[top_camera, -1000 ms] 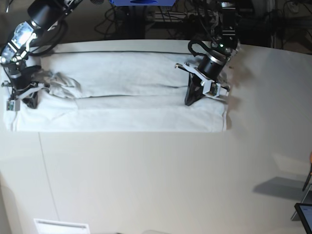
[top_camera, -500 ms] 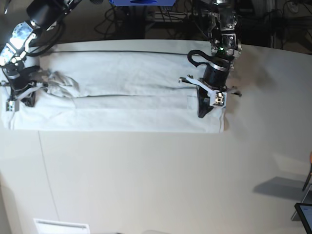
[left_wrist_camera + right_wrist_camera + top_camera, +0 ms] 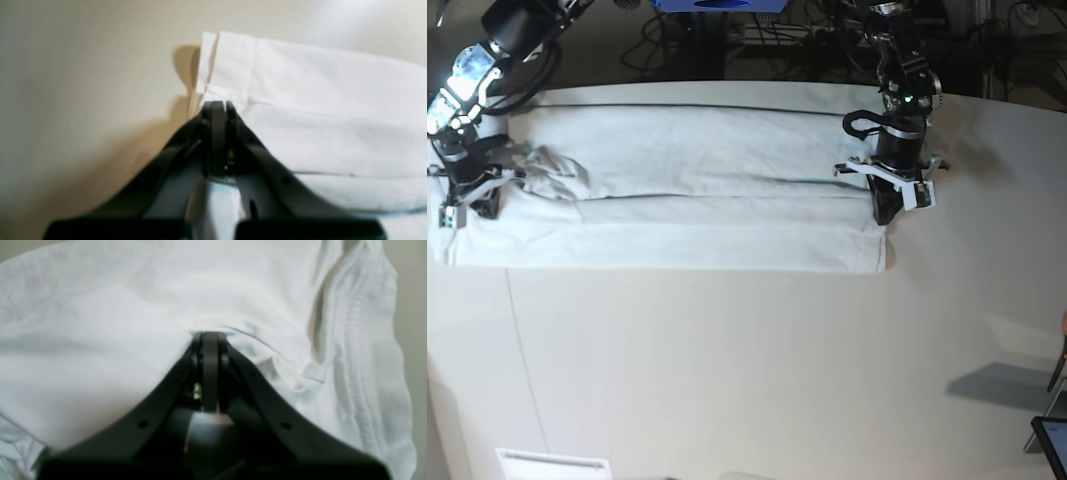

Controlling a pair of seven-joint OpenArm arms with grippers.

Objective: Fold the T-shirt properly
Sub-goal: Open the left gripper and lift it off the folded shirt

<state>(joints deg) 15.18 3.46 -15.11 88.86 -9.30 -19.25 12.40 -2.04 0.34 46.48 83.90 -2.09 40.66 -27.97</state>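
The white T-shirt (image 3: pixel 687 200) lies as a long folded band across the far part of the table. My left gripper (image 3: pixel 882 215) stands at the band's right end. In the left wrist view it (image 3: pixel 219 103) is shut, its tips pressed against the hem corner of the T-shirt (image 3: pixel 333 116), with no cloth seen between them. At the band's left end my right gripper (image 3: pixel 482 205) is beside a bunched lump of cloth (image 3: pixel 557 170). Seen from the right wrist, this gripper (image 3: pixel 210 335) is shut where wrinkles of the T-shirt (image 3: pixel 100 340) converge on its tips, left of the ribbed collar (image 3: pixel 360 340).
The off-white table (image 3: pixel 777 380) stretches toward the camera from the shirt. Cables and dark equipment (image 3: pixel 727 40) crowd the space behind the back edge. A dark object (image 3: pixel 1052 440) pokes in at the lower right, and a white strip (image 3: pixel 552 465) lies at the lower left.
My left gripper has slid right along the shirt, from inside the band to its right end. The shirt has shifted slightly to the left. My right gripper has barely moved.
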